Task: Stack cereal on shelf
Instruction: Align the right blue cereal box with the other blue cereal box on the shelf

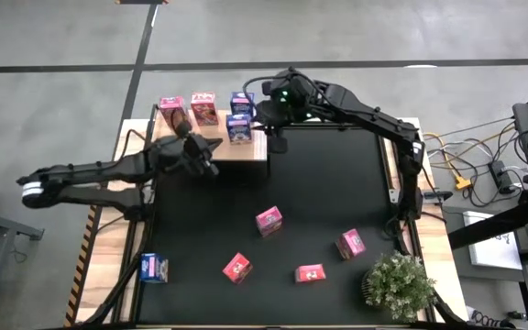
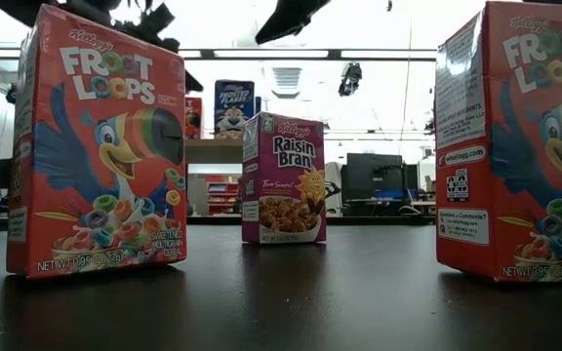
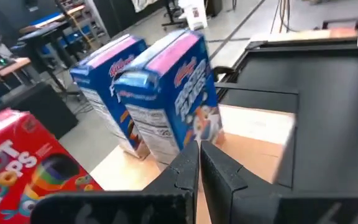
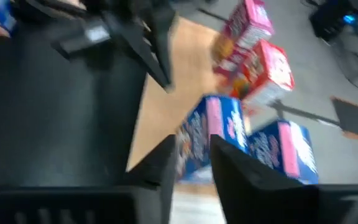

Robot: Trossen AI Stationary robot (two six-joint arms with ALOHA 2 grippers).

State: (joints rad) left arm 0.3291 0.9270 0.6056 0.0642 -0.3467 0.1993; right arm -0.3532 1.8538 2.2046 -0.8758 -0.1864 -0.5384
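- Four cereal boxes were seen standing on the pale wooden shelf (image 1: 246, 148) at the table's far edge: two pink ones (image 1: 171, 112) and two blue ones (image 1: 239, 128).
- The left gripper (image 1: 211, 167) was held over the shelf, its fingers (image 3: 185, 168) pressed together on nothing.
- The right gripper (image 1: 276, 139) was placed just beside the blue boxes; whether anything was gripped could not be told.
- Five more boxes (image 1: 269, 221) were left scattered on the black mat (image 1: 337, 183).

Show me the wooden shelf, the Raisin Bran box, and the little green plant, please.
Shelf (image 1: 246, 149): high view, bare plank near its front edge.
Raisin Bran box (image 2: 284, 177): low view, middle of its printed front.
Green plant (image 1: 399, 284): high view, centre of its leaves.
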